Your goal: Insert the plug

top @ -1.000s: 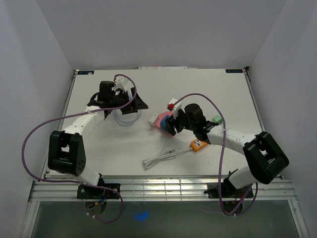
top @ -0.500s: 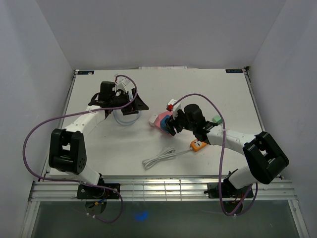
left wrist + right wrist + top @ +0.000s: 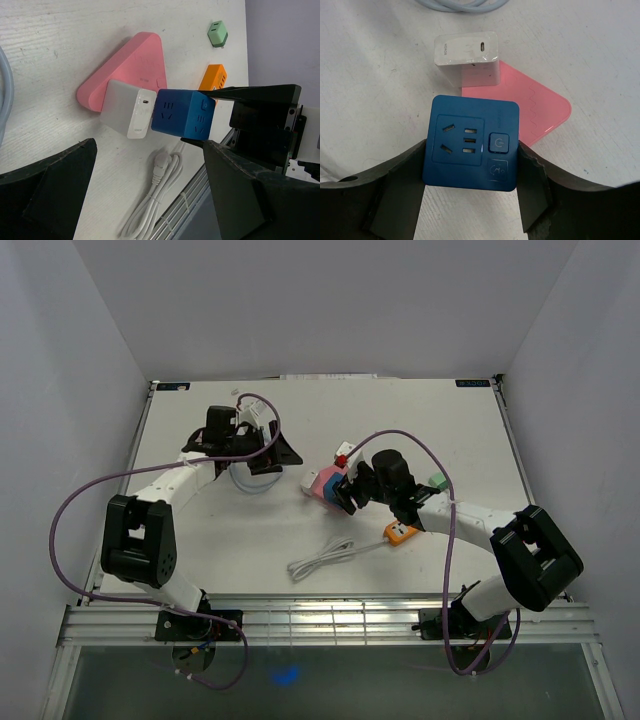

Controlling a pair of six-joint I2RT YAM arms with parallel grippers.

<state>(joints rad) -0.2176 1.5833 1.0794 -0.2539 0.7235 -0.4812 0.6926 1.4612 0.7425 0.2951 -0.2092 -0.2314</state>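
My right gripper (image 3: 470, 167) is shut on a blue cube socket (image 3: 470, 145), one finger on each side, its socket face towards the wrist camera. The cube (image 3: 340, 492) hangs just above the table beside a pink triangular pad (image 3: 322, 478). A white charger plug (image 3: 466, 57) rests against the pad's edge, close to the cube (image 3: 182, 114). My left gripper (image 3: 270, 455) stands wide open with nothing in it (image 3: 149, 150), to the left of the charger (image 3: 128, 112) and facing it.
A bundled white cord (image 3: 322, 560) lies near the front edge. An orange adapter (image 3: 401, 531) and a green adapter (image 3: 436, 481) sit to the right. A pale blue cable coil (image 3: 245, 480) lies under the left gripper.
The left arm has crept slightly to the right, towards the pad. The right gripper and the blue cube have stayed put.
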